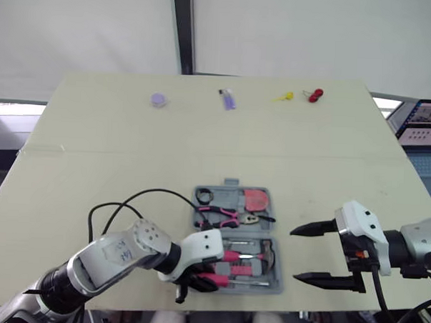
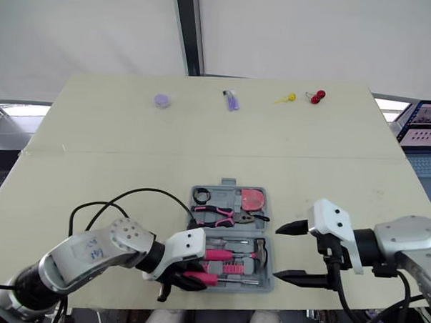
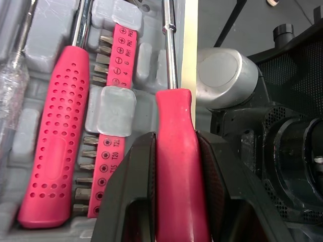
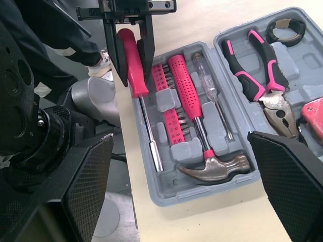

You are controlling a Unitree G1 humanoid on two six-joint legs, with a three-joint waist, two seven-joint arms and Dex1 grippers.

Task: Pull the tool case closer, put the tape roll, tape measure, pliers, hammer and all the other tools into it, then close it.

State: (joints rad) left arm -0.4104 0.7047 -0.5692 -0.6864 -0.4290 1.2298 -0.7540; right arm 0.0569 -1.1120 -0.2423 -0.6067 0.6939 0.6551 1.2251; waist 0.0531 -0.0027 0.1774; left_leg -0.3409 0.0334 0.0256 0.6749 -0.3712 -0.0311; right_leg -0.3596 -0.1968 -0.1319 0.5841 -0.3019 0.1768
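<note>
While the big pale table (image 1: pixel 94 163) takes up most of the room, the grey tool case (image 4: pixel 169 189) lies open on it, close to the near edge and between the two arms. The right gripper (image 2: pixel 276 251) hangs just to the right of the case, not touching it, with its two black fingers spread wide and nothing in them. The left gripper (image 4: pixel 130 75) is at the near left corner of the case, and its fingers squeeze the handle of a red screwdriver (image 3: pixel 174 116). That screwdriver lies along the near edge of the case.

Next to it, in the near half, sit a strip of pink bits (image 4: pixel 169 108), a hammer (image 4: pixel 202 151) with a pink handle full of little holes, and a thin clear screwdriver (image 4: pixel 209 85). In the far half sit the pink and black pliers (image 4: pixel 252 65), the red tape measure (image 1: pixel 257 200) and the black tape roll (image 4: pixel 285 30).

Far away, by the back edge of the table, lie four tiny things in a row: a round purple one (image 1: pixel 159 100), a long purple one (image 1: pixel 228 99), a yellow one (image 1: pixel 284 97) and a red one (image 1: pixel 316 95).
</note>
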